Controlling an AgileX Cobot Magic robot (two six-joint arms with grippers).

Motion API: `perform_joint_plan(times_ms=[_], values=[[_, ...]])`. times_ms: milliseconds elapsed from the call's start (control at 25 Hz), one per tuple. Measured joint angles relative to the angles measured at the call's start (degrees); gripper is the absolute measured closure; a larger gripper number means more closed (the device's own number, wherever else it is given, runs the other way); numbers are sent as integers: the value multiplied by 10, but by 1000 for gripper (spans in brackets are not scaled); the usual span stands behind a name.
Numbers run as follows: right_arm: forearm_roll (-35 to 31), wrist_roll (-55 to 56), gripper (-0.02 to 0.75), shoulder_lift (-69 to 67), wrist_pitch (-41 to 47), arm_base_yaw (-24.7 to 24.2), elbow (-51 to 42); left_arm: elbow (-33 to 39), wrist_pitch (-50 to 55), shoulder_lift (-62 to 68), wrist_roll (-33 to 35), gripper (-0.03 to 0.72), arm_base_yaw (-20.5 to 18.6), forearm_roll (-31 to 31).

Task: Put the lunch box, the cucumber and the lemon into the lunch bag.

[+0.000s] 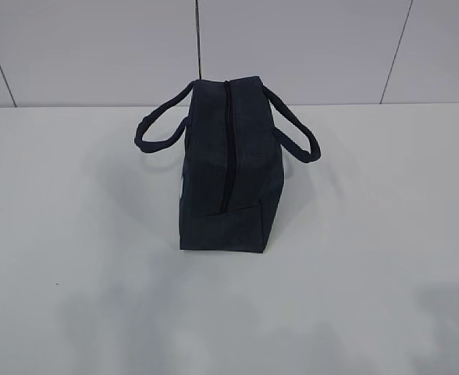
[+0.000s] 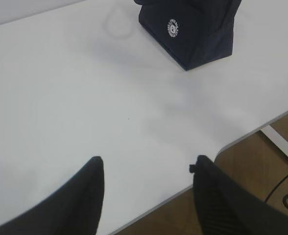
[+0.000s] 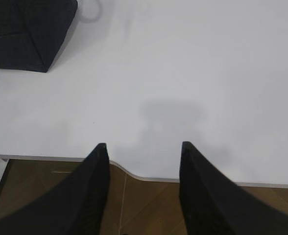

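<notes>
Standing mid-table in the exterior view, the lunch bag (image 1: 228, 168) runs its closed zipper (image 1: 227, 144) away from the camera. Left wrist view: left gripper (image 2: 146, 166) spread, empty, bag ahead and right. Right wrist view: right gripper (image 3: 143, 149) spread, empty, bag ahead and left. Neither arm looks clearly nearer. Lunch box, cucumber, lemon: unseen.

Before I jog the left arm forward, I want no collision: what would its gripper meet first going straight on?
Probably only the bare white table. The open left gripper points past the lunch bag, which sits up and to the right of its line, though depth is unclear.
</notes>
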State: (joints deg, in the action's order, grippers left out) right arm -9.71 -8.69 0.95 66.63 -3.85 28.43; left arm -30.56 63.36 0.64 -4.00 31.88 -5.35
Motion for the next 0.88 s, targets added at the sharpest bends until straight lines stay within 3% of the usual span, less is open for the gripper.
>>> perform_joint_plan(times_ms=[560, 880], values=[[10, -1, 467, 0, -6, 0, -1, 6, -2, 0, 0, 274, 0, -18], [11, -1, 479, 0, -7, 0, -1, 6, -2, 0, 0, 284, 0, -19]])
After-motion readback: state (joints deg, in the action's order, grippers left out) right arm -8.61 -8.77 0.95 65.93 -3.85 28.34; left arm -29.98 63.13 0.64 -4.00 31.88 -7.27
